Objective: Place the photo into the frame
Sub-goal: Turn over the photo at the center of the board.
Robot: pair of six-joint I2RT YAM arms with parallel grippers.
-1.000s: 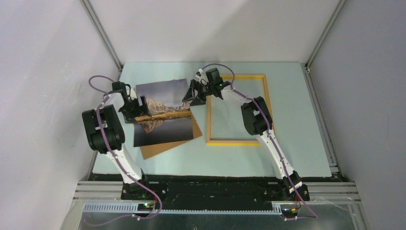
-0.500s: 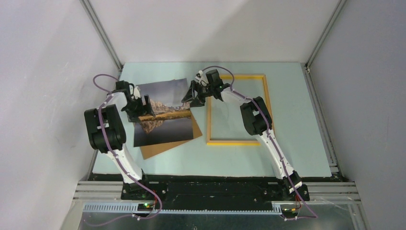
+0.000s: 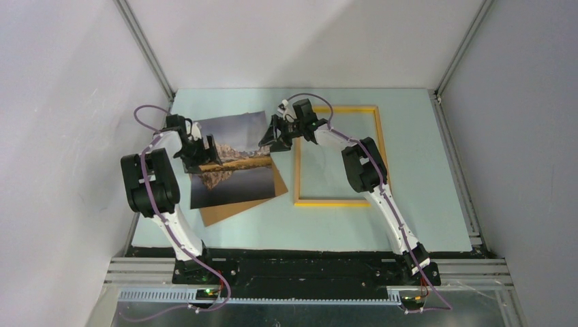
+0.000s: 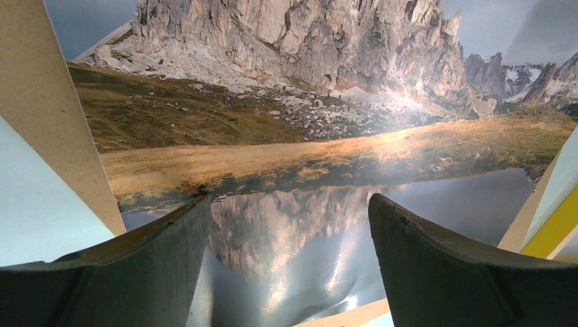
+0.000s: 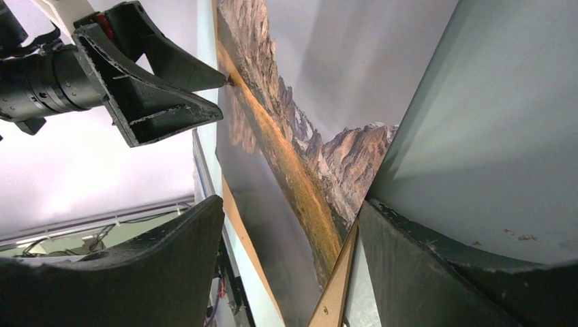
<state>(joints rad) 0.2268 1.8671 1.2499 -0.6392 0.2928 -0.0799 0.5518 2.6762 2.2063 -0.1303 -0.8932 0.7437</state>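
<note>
Orange-edged frame (image 3: 335, 202) lies empty on the bench (image 3: 422, 170). Photo (image 3: 228, 163) sits face up on the board (image 3: 232, 210), just left of it. Left end effector (image 3: 204, 155) is spread over the photo's left edge, right end effector (image 3: 267, 143) spread at its right edge. Neither looks to be gripping; lift and placement both remain.

The top camera looks down from above and behind the arm bases (image 3: 204, 269) on the whole bench (image 3: 422, 218). Both wrist cameras sit close, sharing the photo (image 4: 307, 157).

Photo (image 3: 235, 180) atop brown board (image 3: 235, 208); frame (image 3: 334, 202) beside; left gripper (image 3: 204, 154), right gripper (image 3: 267, 142) flank photo.
</note>
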